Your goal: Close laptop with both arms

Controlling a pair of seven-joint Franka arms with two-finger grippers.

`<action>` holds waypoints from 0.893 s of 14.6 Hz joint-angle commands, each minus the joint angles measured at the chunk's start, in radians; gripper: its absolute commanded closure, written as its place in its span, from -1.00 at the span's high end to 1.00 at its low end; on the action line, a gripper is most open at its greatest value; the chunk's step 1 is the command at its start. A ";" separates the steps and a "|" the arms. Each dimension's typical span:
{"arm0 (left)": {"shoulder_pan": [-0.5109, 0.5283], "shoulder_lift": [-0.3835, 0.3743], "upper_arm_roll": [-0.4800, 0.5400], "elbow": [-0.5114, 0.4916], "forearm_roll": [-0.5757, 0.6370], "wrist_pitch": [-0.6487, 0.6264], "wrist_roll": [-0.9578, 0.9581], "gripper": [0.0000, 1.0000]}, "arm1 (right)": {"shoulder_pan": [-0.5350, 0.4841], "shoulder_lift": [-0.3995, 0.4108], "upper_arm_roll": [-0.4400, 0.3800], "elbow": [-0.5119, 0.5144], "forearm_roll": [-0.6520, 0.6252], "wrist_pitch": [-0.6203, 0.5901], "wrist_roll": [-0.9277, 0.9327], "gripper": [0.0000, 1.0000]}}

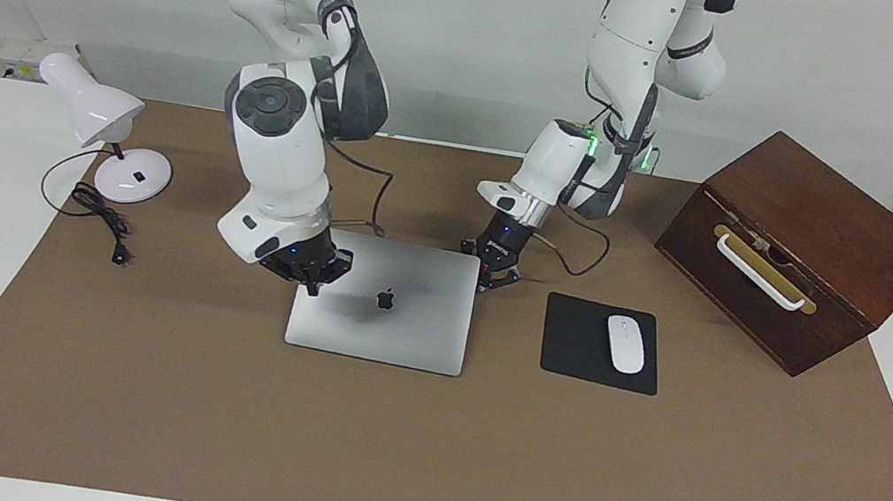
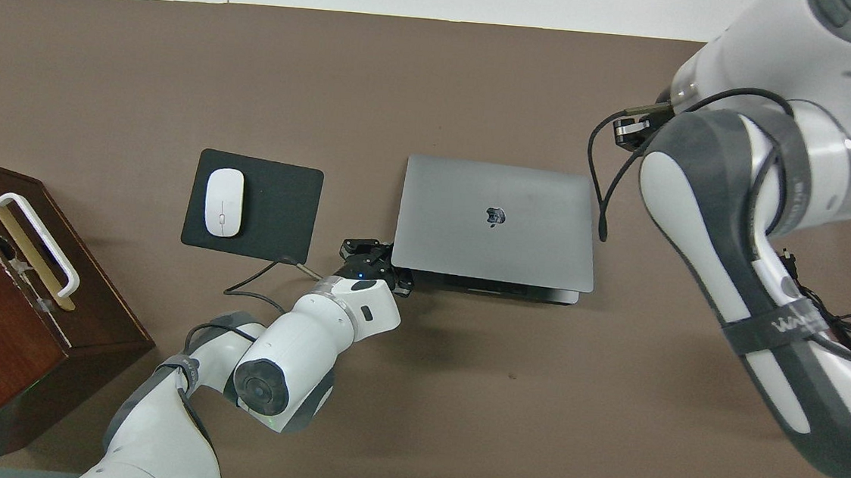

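The silver-grey laptop point(image 1: 399, 324) point(image 2: 463, 246) lies mid-table with its logo lid almost flat. In the overhead view a narrow dark gap with the base shows under the lid's edge nearer the robots. My right gripper point(image 1: 310, 272) is shut, its tips high above the table near the lid's corner toward the right arm's end. In the overhead view it is mostly hidden under its own arm. My left gripper point(image 1: 496, 278) point(image 2: 377, 259) is shut too, low at the lid's corner toward the left arm's end. I cannot tell if it touches the lid.
A black mouse pad point(image 1: 575, 343) with a white mouse point(image 1: 625, 343) lies beside the laptop toward the left arm's end. A brown wooden box point(image 1: 814, 246) with a white handle stands past it. A white desk lamp point(image 1: 89, 104) and its cord point(image 1: 102, 218) are at the right arm's end.
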 commanded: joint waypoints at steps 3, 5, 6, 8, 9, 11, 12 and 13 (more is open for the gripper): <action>0.032 0.029 0.007 -0.041 0.001 -0.038 -0.029 -1.00 | -0.077 -0.049 0.014 0.012 -0.024 -0.043 -0.129 -1.00; 0.030 0.019 0.002 -0.042 0.001 -0.044 -0.054 -1.00 | -0.074 -0.052 0.014 0.007 -0.021 -0.043 -0.129 -1.00; 0.030 0.010 0.002 -0.044 0.001 -0.046 -0.060 -1.00 | -0.071 -0.054 0.015 0.006 -0.021 -0.043 -0.128 -1.00; 0.029 -0.014 0.000 -0.051 0.001 -0.066 -0.071 -1.00 | -0.070 -0.059 0.015 0.001 -0.020 -0.038 -0.121 -1.00; 0.029 -0.030 0.000 -0.053 0.001 -0.085 -0.078 -1.00 | -0.070 -0.060 0.015 -0.002 -0.020 -0.037 -0.121 -1.00; 0.029 -0.069 0.000 -0.062 0.001 -0.134 -0.080 -1.00 | -0.071 -0.060 0.015 -0.003 -0.020 -0.035 -0.123 -1.00; 0.027 -0.097 0.000 -0.064 0.001 -0.173 -0.094 -1.00 | -0.073 -0.060 0.015 -0.003 -0.018 -0.037 -0.123 -1.00; 0.027 -0.120 0.000 -0.065 0.001 -0.211 -0.101 -1.00 | -0.071 -0.062 0.015 -0.006 -0.018 -0.038 -0.121 -1.00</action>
